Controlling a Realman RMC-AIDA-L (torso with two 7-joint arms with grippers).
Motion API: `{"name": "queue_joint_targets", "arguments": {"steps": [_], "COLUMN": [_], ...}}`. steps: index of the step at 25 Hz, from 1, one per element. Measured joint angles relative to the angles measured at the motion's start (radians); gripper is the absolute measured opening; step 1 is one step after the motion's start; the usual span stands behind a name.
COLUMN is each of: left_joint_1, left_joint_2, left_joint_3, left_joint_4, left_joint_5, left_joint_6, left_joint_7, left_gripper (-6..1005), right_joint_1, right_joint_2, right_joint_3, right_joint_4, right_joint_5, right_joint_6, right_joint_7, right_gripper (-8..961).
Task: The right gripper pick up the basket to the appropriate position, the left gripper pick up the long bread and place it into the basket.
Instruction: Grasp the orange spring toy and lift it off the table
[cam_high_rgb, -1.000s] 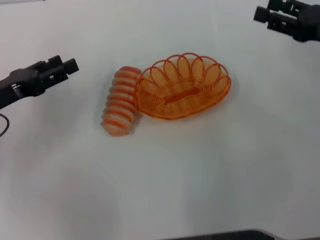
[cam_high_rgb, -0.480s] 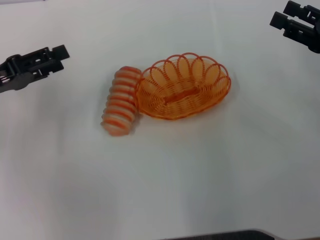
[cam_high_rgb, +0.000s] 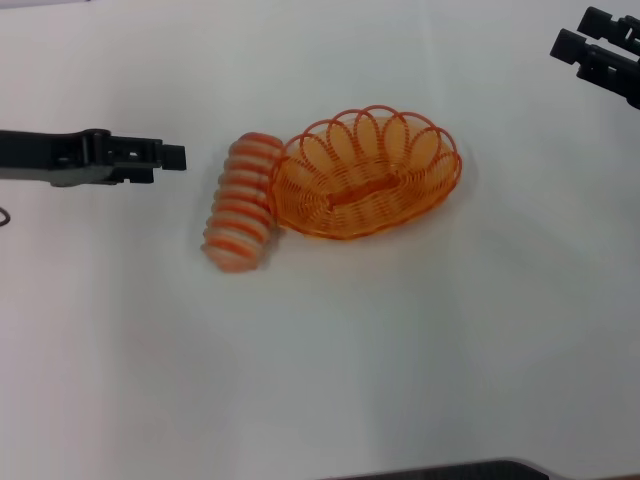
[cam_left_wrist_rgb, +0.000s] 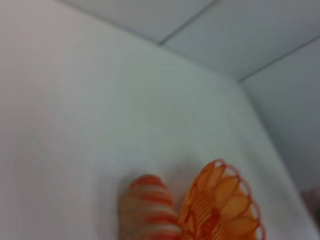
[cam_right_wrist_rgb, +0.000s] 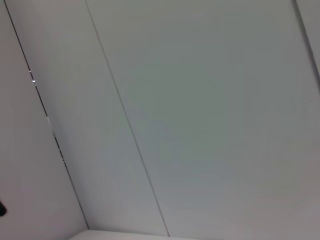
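Note:
The long bread (cam_high_rgb: 240, 205), cream with orange-red stripes, lies on the white table with its side against the left end of the basket (cam_high_rgb: 300, 200). The orange wire basket holds nothing. My left gripper (cam_high_rgb: 172, 154) reaches in from the left, level, and points at the far end of the bread from a short way off. Its fingers are wide open and hold nothing. My right gripper (cam_high_rgb: 580, 35) hangs open at the far right corner, well away from the basket. The left wrist view shows the bread (cam_left_wrist_rgb: 147, 210) and the basket (cam_left_wrist_rgb: 222, 210) side by side.
The white table (cam_high_rgb: 320, 360) spreads around both objects with nothing else on it. A dark edge (cam_high_rgb: 450, 470) shows at the near side. The right wrist view shows only pale wall panels (cam_right_wrist_rgb: 200, 125).
My left gripper has swung to the right toward the bread and turned onto its side. My right gripper has drifted farther toward the right corner. Bread and basket have not moved.

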Motion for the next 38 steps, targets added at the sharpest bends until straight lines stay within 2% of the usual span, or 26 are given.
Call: {"name": "queue_joint_targets", "arguments": {"steps": [3,6,11,15,16,17,29,32,38], "left_joint_1": [-0.051,-0.101,-0.172,-0.218,-0.218,-0.236,-0.25,-0.245,-0.244], "left_joint_2": [-0.008,-0.026,-0.069,-0.116,-0.116,-0.144,-0.155,-0.157,-0.158], "left_joint_3": [0.032,0.082,0.156,0.189,0.189,0.21,0.309,0.364,0.39], "left_joint_4": [0.047,0.099,0.175,0.219,0.219,0.242,0.223,0.209,0.191], "left_joint_5": [0.093,0.194,0.344,0.45,0.45,0.513,0.529,0.531,0.531], "left_joint_6": [0.001,0.009,0.022,0.029,0.029,0.025,-0.034,-0.069,-0.098], "left_joint_7": [-0.054,-0.102,-0.194,-0.24,-0.24,-0.279,-0.377,-0.396,-0.405], "left_gripper": [713,713,712,712,712,712,711,711,708], "right_joint_1": [0.0,-0.001,-0.001,-0.003,-0.003,-0.004,0.002,0.004,0.007], "right_joint_2": [-0.002,-0.004,-0.004,-0.003,-0.003,-0.003,-0.004,-0.004,-0.005], "right_joint_3": [0.0,0.0,0.006,0.011,0.012,0.012,0.012,0.012,0.012], "right_joint_4": [0.0,0.0,0.0,0.0,0.0,0.0,-0.002,-0.003,-0.004], "right_joint_5": [0.0,0.0,0.0,0.001,0.001,0.001,0.001,0.002,0.002], "right_joint_6": [0.007,0.019,0.032,0.046,0.048,0.052,0.088,0.094,0.1], "right_joint_7": [0.001,0.001,0.002,0.002,0.003,0.003,0.004,0.004,0.004], "right_gripper": [739,738,738,738,738,738,737,737,736]}}
